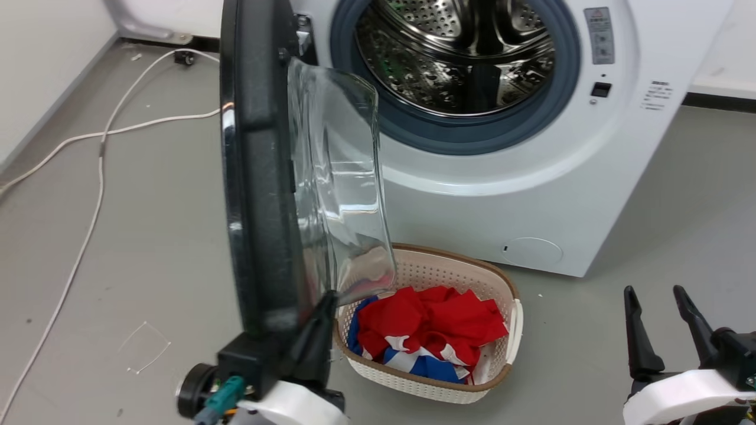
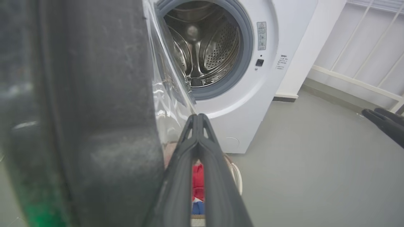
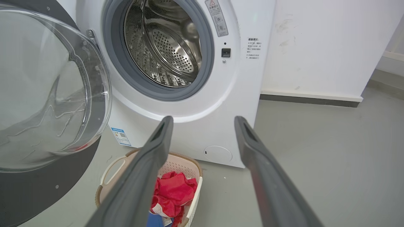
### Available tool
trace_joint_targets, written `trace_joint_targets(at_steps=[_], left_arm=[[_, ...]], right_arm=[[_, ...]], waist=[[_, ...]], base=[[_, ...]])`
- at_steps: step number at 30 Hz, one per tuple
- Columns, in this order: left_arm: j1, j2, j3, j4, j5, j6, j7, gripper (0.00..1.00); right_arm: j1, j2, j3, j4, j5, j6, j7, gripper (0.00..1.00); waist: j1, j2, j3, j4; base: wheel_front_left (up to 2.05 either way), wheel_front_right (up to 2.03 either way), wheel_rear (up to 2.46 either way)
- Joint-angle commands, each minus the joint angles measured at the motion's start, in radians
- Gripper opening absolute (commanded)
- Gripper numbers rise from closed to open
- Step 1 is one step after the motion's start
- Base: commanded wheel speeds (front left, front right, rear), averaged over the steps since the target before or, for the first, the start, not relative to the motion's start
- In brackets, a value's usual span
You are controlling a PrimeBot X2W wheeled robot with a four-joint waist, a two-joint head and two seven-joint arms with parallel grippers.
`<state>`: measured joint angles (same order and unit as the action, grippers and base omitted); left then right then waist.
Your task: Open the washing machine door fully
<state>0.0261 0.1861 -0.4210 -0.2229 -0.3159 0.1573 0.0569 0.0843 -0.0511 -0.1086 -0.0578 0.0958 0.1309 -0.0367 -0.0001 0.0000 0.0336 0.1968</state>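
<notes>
The washing machine (image 1: 531, 177) (image 2: 252, 94) (image 3: 221, 94) is a white front-loader with its steel drum (image 1: 460, 53) exposed. Its washing machine door (image 1: 260, 177) (image 2: 79, 110) (image 3: 47, 94) stands swung out on its left hinge, roughly edge-on to the head view, glass bowl bulging to the right. My left gripper (image 1: 326, 301) (image 2: 198, 118) is shut with nothing in it, fingertips beside the door's inner face at the bottom of the glass. My right gripper (image 1: 655, 295) (image 3: 203, 121) is open and empty at the lower right, well away from the door.
A cream laundry basket (image 1: 502, 330) (image 3: 109, 167) with red, blue and white cloth sits on the grey floor before the machine, under the door. A white cable (image 1: 100, 171) trails across the floor at the left. A white wall and railing (image 2: 363, 47) stand to the machine's right.
</notes>
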Motion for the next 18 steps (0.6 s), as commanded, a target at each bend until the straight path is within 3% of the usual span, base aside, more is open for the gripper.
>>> trace_joint_targets(at_steps=[1,7,18], left_arm=[[0.008,0.013,0.024,-0.004,-0.003,0.017,-0.01,0.0],[0.043,0.035,0.145,-0.02,-0.032,0.081,-0.05,0.0],[-0.02,0.12,0.397,0.061,-0.128,0.103,-0.143,0.0]], right_arm=[[0.009,0.002,-0.003,-0.009,0.002,0.0,0.001,1.0],[0.02,0.002,-0.016,-0.047,0.006,0.0,0.015,1.0],[-0.026,0.001,-0.008,-0.087,-0.013,0.0,0.043,1.0]], waist=[[0.0001,0.0,0.002,0.017],[0.0001,0.0,0.018,0.05],[0.0001,0.0,0.084,0.045]], base=[[0.0,0.0,0.0],[0.0,0.0,0.0],[0.0,0.0,0.0]])
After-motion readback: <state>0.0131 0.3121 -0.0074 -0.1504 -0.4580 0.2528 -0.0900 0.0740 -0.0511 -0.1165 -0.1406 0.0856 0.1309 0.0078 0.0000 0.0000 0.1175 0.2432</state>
